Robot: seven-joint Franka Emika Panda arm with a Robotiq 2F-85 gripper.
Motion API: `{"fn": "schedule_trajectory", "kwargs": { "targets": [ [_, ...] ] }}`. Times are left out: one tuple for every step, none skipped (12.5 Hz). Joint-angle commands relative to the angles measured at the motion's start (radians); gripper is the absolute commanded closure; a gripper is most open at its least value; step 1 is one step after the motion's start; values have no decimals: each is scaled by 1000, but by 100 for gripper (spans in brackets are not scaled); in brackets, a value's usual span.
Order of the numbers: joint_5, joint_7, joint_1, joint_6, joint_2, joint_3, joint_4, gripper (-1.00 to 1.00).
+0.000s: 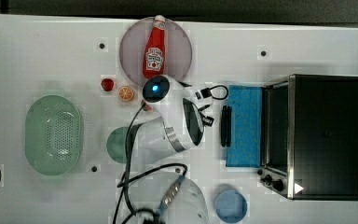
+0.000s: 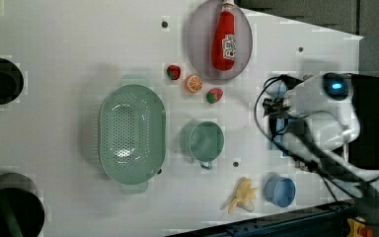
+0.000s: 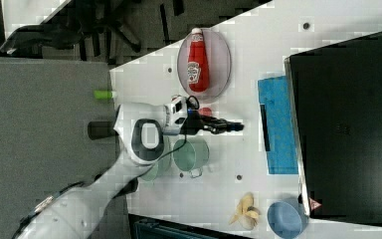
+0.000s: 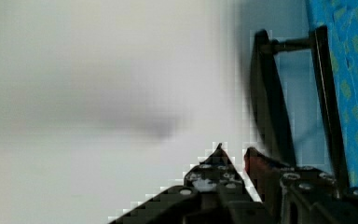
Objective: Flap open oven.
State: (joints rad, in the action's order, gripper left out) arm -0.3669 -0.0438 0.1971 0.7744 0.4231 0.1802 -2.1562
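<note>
The oven stands at the top view's right, a black-topped box with knobs at its front corner. Its blue-tinted glass door lies flapped down flat on the table, with the dark handle along its free edge. My gripper points at the handle from a short way off and does not touch it. In the wrist view the gripper has a narrow gap between its tips with nothing in it. The handle and the door lie just beyond.
A ketchup bottle lies on a grey plate behind my arm. A green colander, a green cup, a strawberry and an orange slice sit further off. A blue bowl and a banana are near the oven's knob corner.
</note>
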Motion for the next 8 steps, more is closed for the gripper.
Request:
{"fn": "schedule_trajectory", "kwargs": {
  "targets": [
    [243, 45, -17, 7, -155, 0, 35, 65],
    [337, 45, -19, 1, -198, 0, 38, 65],
    [413, 46, -20, -9, -240, 1, 44, 65],
    [463, 50, -21, -28, -278, 3, 57, 65],
    [479, 56, -22, -61, -313, 7, 75, 65],
    [479, 67, -22, -109, -348, 12, 97, 65],
    [478, 76, -22, -177, -382, 13, 125, 65],
    [478, 82, -22, -266, -412, 13, 157, 65]
  ]
}}
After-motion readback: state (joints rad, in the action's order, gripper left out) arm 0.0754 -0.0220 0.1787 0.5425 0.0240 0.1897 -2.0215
